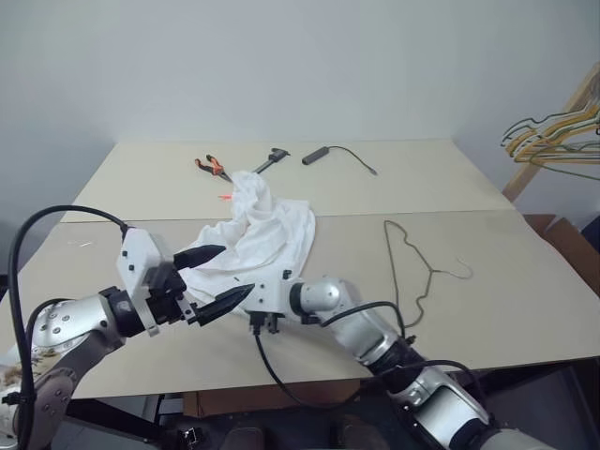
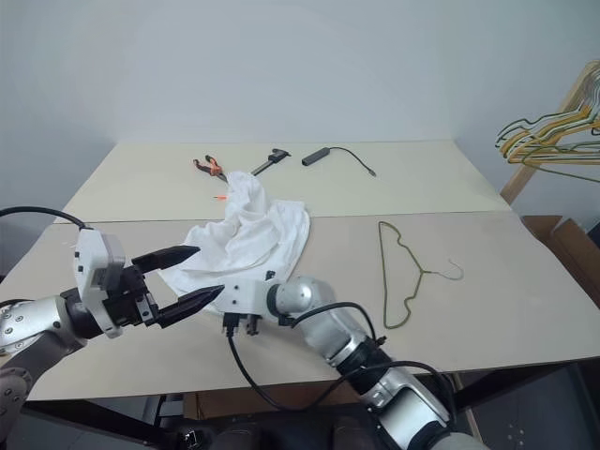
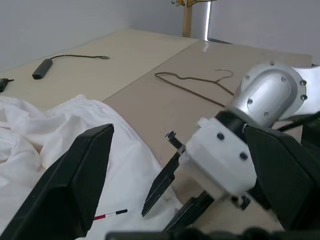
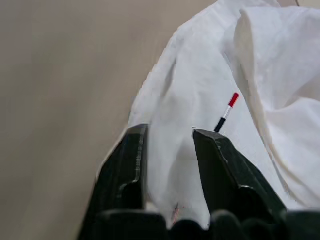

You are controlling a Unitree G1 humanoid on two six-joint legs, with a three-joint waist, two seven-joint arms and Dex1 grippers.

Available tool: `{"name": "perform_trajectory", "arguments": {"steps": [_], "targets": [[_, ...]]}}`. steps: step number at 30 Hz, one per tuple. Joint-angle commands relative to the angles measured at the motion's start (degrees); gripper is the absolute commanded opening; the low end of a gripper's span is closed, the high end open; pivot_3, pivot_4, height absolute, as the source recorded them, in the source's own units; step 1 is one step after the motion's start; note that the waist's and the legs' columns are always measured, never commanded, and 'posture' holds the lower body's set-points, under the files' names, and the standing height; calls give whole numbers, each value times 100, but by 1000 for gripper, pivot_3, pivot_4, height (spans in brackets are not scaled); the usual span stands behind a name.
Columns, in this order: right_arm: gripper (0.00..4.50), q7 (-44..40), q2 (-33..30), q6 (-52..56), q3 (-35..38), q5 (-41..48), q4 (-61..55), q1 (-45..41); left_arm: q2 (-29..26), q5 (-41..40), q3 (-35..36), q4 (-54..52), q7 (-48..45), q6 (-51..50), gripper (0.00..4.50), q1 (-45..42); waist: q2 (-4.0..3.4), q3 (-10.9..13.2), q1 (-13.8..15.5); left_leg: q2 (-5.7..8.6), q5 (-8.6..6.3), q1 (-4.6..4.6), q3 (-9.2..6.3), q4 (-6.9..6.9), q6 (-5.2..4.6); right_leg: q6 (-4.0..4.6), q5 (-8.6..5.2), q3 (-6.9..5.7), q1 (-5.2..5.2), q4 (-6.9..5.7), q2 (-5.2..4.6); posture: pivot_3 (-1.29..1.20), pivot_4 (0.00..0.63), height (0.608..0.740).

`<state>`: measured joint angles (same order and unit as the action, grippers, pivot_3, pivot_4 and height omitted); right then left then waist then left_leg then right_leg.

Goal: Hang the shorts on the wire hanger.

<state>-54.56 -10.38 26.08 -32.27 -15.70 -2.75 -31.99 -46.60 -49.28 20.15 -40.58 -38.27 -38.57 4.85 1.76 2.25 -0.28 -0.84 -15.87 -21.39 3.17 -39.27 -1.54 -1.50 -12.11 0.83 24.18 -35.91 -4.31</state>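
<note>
The left gripper (image 1: 214,278) hung wide open just before the shorts' (image 1: 258,234) near hem, which the right gripper's (image 4: 170,145) parted jaws straddled, while the wire hanger (image 1: 410,267) lay flat well right.

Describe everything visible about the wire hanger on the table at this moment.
The wire hanger is a single thin, dark olive-grey metal wire bent into a narrow triangle, with a twisted neck and a curved hook. It lies flat on the beige table, hook pointing toward the robot's right, apart from the white shorts. Nothing touches it, and neither tool is near it.
</note>
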Motion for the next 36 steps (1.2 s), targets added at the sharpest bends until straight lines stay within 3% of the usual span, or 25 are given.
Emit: {"name": "perform_trajectory", "arguments": {"steps": [1, 5, 12, 21, 28, 31, 36], "targets": [[2987, -864, -626, 358, 823, 975, -826, -208, -130, -222, -55, -4, 90, -251, 4500, -307, 0, 0, 11, 1, 0, 1, -1, 0, -1, -1, 0, -1, -3, 1, 0, 25, 0, 740], [2987, -1413, -1438, 378, 1413, 1739, -1132, -182, -221, -435, -504, 261, 222, -837, 4500, -865, 1, 0, -31, 4, 0, 4, 2, 0, -2, -1, -1, 0, -5, 2, 7, 2, 0, 740], [2987, -1477, -2650, -235, 1563, 1691, -939, 29, -186, -405, -1785, 498, 946, -2363, 4500, -1956, 4, -1, -115, 8, -1, 8, 11, 1, -4, -3, -2, 12, -7, 4, 13, -50, 0, 740], [2987, -1281, -3174, -434, 1747, 1755, -1010, 131, 91, 1366, -3874, 1032, 1652, -2889, 4500, -2789, 4, -1, -265, 7, -1, 12, 12, 1, -5, -2, -2, 28, -8, 4, 24, -99, 0, 740], [2987, -1554, -3529, -762, 2016, 2121, -1242, 381, 277, 2357, -4695, 1792, 1500, -2724, 4500, -3123, 4, -1, -306, 9, -4, 5, 14, 1, -10, -4, -3, 33, -3, 10, 22, -131, 0, 740], [3015, -1667, -3622, -822, 2092, 2325, -1296, 435, 326, 2573, -4831, 1911, 1420, -2773, 3914, -3157, 4, -1, -335, 12, -4, 10, 14, 0, -11, -5, -3, 33, -9, 10, 16, -134, 0, 740], [3015, -1734, -3683, -906, 2139, 2457, -1270, 446, 434, 2781, -4818, 1972, 1329, -2780, 2268, -3089, 2, -3, -374, 9, 0, 31, 15, 0, -16, -10, -7, 35, -30, 7, 18, -135, 0, 740]]}}
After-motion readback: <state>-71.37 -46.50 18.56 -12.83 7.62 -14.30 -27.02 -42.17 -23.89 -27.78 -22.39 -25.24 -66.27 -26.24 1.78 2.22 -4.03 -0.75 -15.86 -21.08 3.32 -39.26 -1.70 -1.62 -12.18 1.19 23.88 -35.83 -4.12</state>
